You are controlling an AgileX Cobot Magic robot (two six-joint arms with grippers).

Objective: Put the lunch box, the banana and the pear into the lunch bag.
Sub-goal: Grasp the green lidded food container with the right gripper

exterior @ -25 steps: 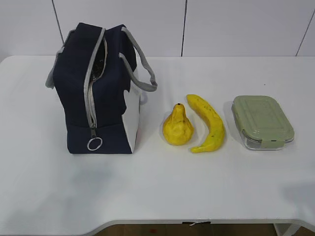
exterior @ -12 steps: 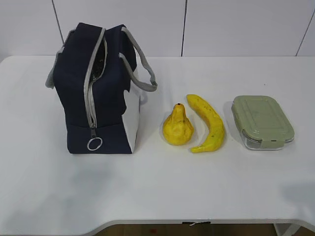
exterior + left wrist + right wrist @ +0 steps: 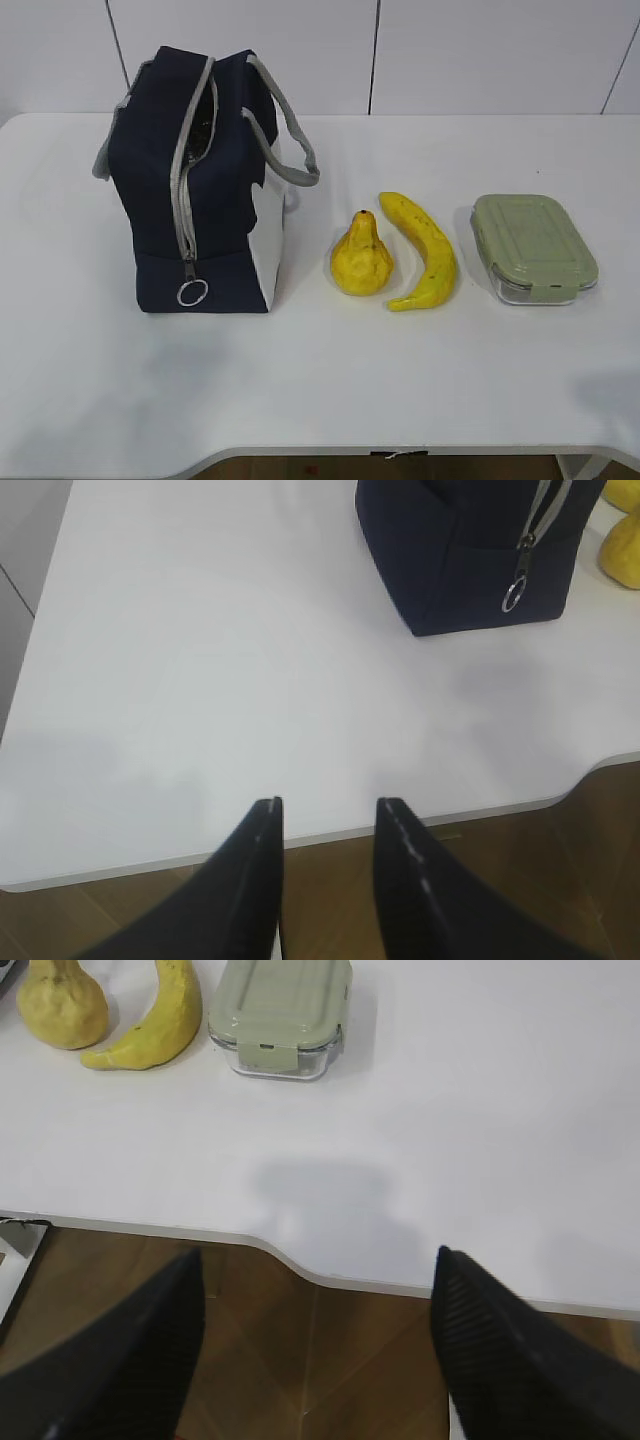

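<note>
On the white worktop point(image 3: 420, 380) the blue lunch bag point(image 3: 195, 185) stands upright at the left, its zipper partly undone at the top. Just right of it sits the pear point(image 3: 361, 259), then the banana point(image 3: 424, 250) close beside it, then the lunch box point(image 3: 533, 247) with its green lid on. Both pincers hang over the near edge, holding nothing: the left pincer point(image 3: 327, 815) is a little apart, the right pincer point(image 3: 318, 1265) is spread wide.

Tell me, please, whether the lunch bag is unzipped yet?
Open: the lunch bag has its zipper parted at the top, dark interior showing.
</note>
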